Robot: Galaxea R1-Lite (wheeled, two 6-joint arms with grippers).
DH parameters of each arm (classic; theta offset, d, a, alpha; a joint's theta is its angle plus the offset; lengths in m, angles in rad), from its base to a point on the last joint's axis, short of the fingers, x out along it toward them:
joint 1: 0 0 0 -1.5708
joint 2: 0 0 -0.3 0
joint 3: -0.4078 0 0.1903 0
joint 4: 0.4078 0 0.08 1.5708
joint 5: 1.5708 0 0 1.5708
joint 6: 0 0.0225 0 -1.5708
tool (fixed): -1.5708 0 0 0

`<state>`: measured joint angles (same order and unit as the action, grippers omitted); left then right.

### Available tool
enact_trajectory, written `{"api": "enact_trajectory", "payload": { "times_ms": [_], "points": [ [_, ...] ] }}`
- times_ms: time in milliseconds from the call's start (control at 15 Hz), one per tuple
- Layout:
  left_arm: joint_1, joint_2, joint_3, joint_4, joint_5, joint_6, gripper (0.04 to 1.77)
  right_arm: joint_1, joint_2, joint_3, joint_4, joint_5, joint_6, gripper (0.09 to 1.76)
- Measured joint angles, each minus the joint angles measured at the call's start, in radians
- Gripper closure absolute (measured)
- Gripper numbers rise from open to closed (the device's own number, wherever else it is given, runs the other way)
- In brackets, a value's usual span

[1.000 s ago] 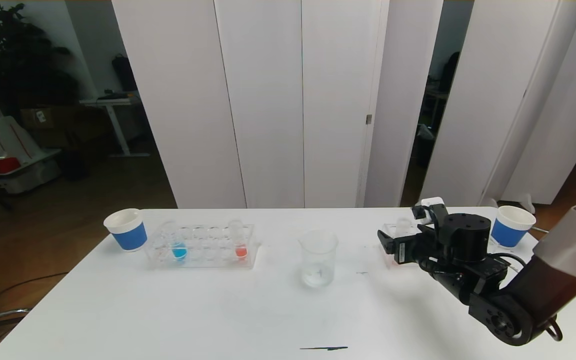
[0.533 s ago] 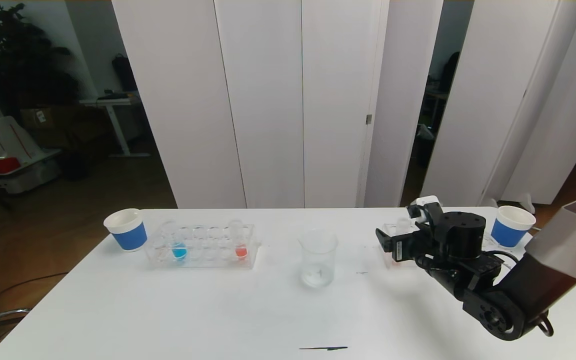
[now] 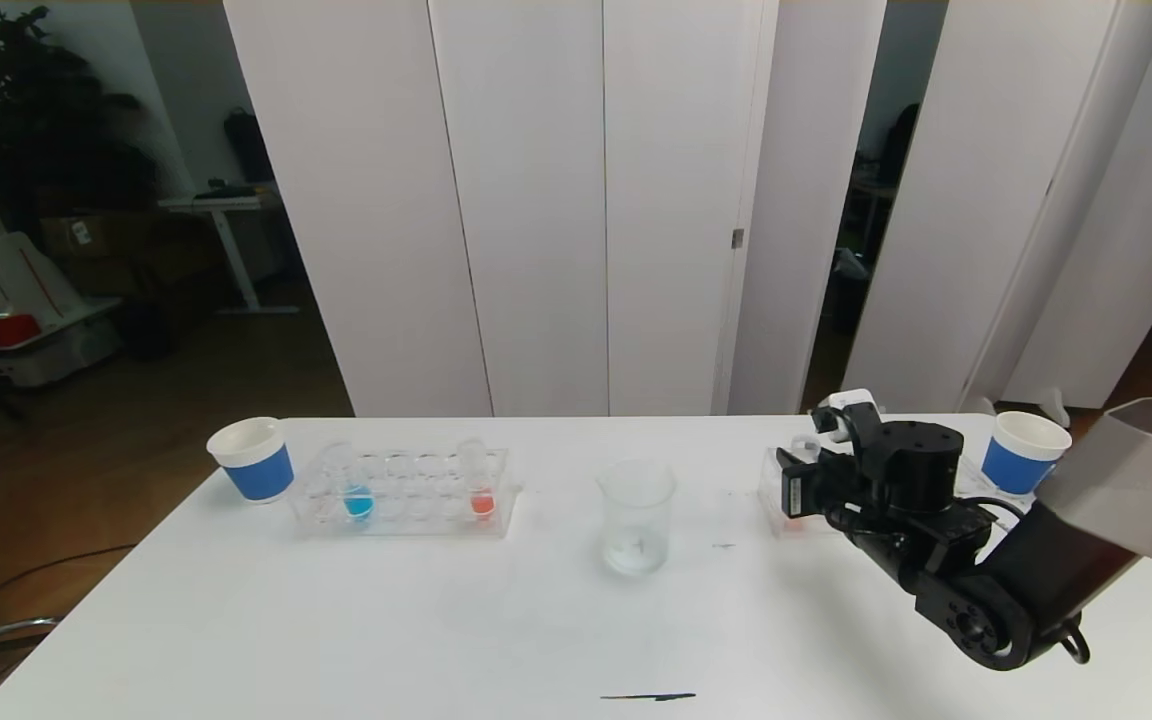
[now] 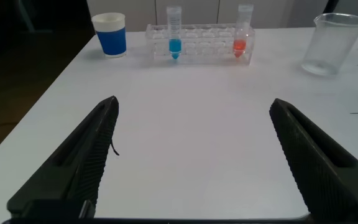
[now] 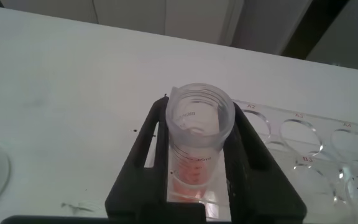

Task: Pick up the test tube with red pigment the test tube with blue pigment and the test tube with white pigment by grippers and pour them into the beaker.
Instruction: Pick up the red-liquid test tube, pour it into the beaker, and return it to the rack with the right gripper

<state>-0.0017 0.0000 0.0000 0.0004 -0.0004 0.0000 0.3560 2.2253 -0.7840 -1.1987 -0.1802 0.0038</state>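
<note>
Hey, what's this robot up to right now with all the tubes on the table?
The right gripper is shut on a test tube with red pigment, which stands in the rack on the robot's right. The left gripper hangs open over bare table. The beaker waits mid-table.

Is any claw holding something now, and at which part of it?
The right claw grips a tube with red liquid just below its open rim; the left claw holds nothing.
</note>
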Motion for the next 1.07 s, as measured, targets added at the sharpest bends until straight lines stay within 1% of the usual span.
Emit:
{"api": "enact_trajectory", "payload": {
  "times_ms": [667,1067],
  "points": [
    [0.000,0.000,0.000,0.000,0.000,0.000,0.07,-0.002,0.004,-0.011,0.001,0.002,0.006,1.27],
    [0.000,0.000,0.000,0.000,0.000,0.000,0.07,-0.005,-0.048,-0.013,-0.012,0.002,0.004,1.27]
  ]
}}
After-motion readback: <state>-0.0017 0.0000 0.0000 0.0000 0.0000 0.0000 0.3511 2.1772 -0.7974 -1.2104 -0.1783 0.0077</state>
